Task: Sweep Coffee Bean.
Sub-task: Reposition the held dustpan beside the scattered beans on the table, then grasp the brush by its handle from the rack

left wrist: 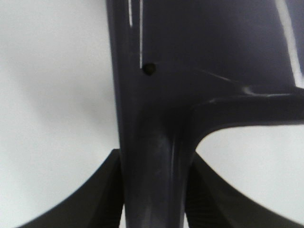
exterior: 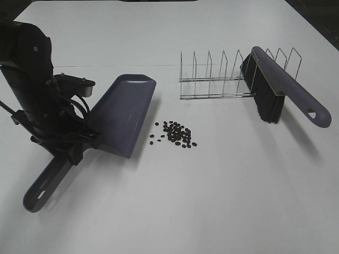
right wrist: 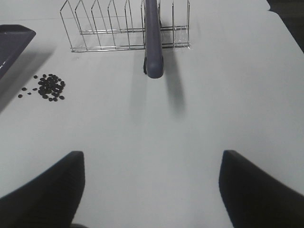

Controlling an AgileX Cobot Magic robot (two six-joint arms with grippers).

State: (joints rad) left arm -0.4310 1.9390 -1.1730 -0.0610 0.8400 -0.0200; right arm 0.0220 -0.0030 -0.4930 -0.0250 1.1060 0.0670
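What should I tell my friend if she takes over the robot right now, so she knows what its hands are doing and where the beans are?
The left gripper is shut on the handle of the dustpan. The pan's open edge faces the beans, with a small gap between.
The right gripper is open and empty above the bare table, short of the brush.
The coffee beans lie in a loose cluster on the table, between the dustpan and the wire rack.
The brush leans in the wire rack.
Done: dustpan gripped and set by the beans.
Left: take the brush and sweep the beans into the pan.
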